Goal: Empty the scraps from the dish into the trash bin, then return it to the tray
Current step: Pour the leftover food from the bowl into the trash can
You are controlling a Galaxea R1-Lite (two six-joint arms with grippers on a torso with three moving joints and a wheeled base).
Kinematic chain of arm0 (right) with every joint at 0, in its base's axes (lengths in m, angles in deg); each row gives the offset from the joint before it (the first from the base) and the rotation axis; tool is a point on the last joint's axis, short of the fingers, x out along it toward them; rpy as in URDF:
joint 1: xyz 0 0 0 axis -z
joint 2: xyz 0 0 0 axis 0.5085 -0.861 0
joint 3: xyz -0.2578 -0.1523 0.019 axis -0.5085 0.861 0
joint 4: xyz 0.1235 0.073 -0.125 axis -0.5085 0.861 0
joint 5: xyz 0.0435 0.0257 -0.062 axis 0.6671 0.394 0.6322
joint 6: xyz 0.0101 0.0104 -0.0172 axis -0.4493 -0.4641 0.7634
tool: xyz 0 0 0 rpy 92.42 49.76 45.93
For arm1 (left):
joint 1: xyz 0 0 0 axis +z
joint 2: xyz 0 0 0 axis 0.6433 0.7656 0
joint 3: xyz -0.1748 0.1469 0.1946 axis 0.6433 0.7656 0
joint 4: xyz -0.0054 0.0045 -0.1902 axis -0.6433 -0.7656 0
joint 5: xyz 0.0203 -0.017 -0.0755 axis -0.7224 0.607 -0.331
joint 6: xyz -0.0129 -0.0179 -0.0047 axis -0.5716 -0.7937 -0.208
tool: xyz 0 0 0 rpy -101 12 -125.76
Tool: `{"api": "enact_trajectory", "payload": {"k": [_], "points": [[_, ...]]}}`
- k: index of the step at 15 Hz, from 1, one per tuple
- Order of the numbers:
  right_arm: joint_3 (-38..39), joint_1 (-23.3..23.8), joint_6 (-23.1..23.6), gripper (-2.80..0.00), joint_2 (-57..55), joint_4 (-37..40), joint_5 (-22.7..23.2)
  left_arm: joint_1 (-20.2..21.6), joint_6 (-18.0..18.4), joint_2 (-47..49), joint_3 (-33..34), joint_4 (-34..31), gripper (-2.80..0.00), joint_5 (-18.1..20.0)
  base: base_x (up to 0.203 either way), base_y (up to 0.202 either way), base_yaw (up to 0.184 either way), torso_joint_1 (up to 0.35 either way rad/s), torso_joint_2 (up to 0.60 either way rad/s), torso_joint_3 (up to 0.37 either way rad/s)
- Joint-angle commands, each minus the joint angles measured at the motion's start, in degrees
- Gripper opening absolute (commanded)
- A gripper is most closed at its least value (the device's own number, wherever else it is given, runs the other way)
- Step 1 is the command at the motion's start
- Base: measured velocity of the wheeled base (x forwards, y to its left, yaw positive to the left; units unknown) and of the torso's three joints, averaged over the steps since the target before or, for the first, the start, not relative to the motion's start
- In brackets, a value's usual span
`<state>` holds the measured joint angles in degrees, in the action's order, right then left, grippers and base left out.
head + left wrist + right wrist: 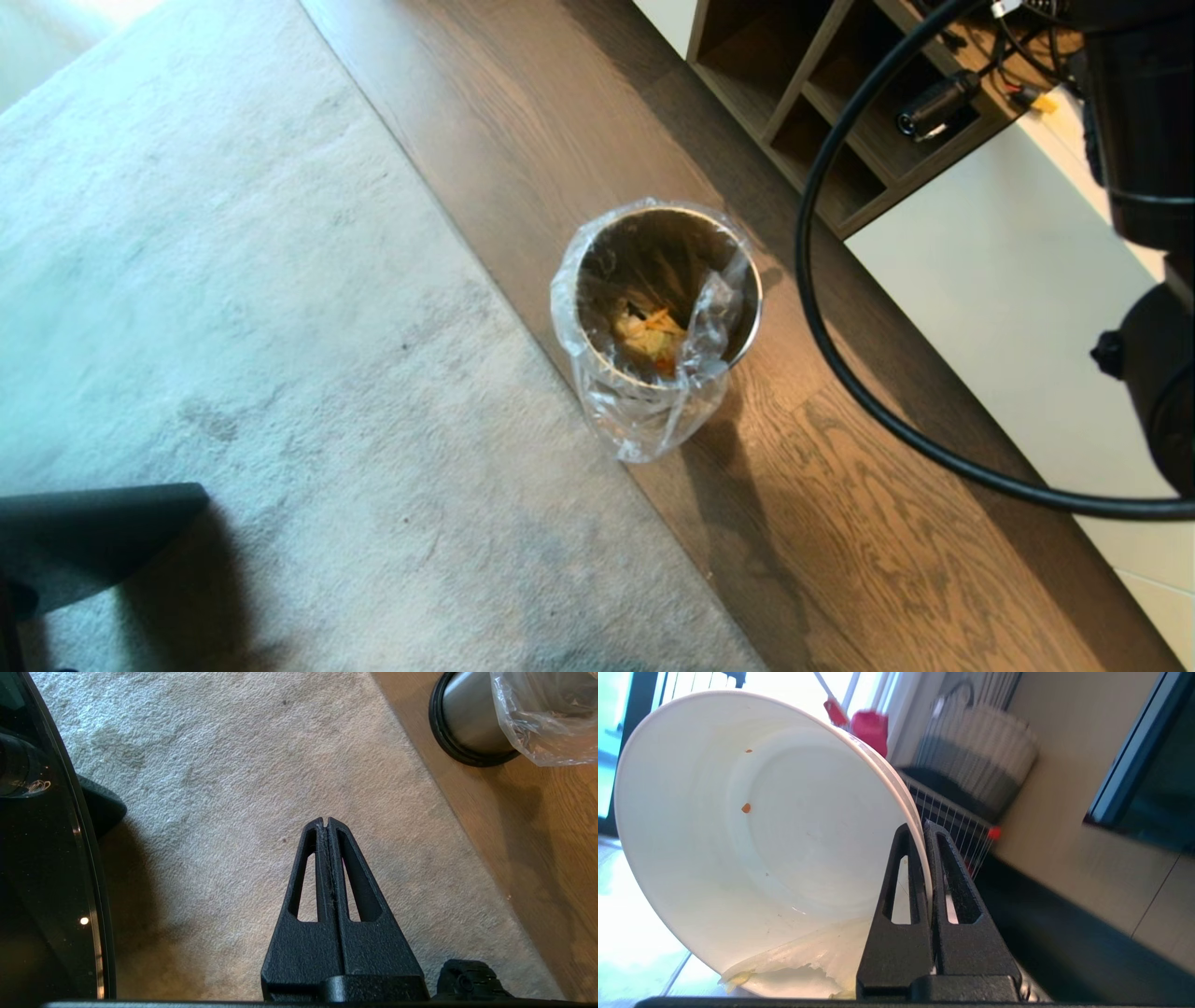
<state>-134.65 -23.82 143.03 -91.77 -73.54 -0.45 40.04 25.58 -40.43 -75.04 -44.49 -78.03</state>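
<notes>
The trash bin (653, 247), brushed metal with a crinkled clear liner, stands on the wooden floor, and orange and pale scraps (649, 334) lie at its bottom. Its dark base ring also shows in the left wrist view (467, 723). In the right wrist view my right gripper (924, 823) is shut on the rim of the dish (738, 849), a deep cream-white bowl tipped on its side. A pale leaf piece (798, 956) clings near its lower rim, and a tiny orange bit (746, 808) sticks inside. My left gripper (325, 820) hangs shut and empty over the carpet. The tray is out of view.
A grey carpet (233, 280) borders the wooden floor beside the bin. A wooden shelf unit (840, 103) and a white cabinet stand at the back right. A black cable (822, 345) loops from my right arm (1148, 140). A dark round glass edge (42, 858) is beside the left gripper.
</notes>
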Motion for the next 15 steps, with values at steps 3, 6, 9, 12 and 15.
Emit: {"api": "enact_trajectory", "payload": {"k": [3, 6, 9, 12, 15], "points": [[7.14, -0.03, -4.07, -2.8, 0.74, -1.42, -9.18, 0.0, -0.07, -0.02, 0.0, 0.02, -2.8, -0.02, 0.0, 0.0, 0.0, 0.0, 0.0, 0.0], [17.12, -0.02, -7.23, -2.8, 2.03, 0.09, -18.54, 0.0, -0.07, -0.02, 0.0, 0.02, -2.8, -0.02, 0.0, 0.0, 0.0, 0.0, 0.0, 0.0], [22.85, 0.17, -15.05, -2.8, 5.01, 8.83, -30.27, 0.0, -0.07, -0.02, 0.0, 0.02, -2.8, -0.02, 0.0, 0.0, 0.0, 0.0, 0.0, 0.0], [24.21, 2.12, -19.38, -2.8, 7.92, 16.04, -32.31, 0.0, -0.07, -0.02, 0.0, 0.02, -2.8, -0.02, 0.0, 0.0, 0.0, 0.0, 0.0, 0.0], [27.68, 6.49, -21.74, -2.8, 8.84, 16.96, -32.38, 0.0, -0.07, -0.02, 0.0, 0.02, -2.8, -0.02, 0.0, 0.0, 0.0, 0.0, 0.0, 0.0]]}}
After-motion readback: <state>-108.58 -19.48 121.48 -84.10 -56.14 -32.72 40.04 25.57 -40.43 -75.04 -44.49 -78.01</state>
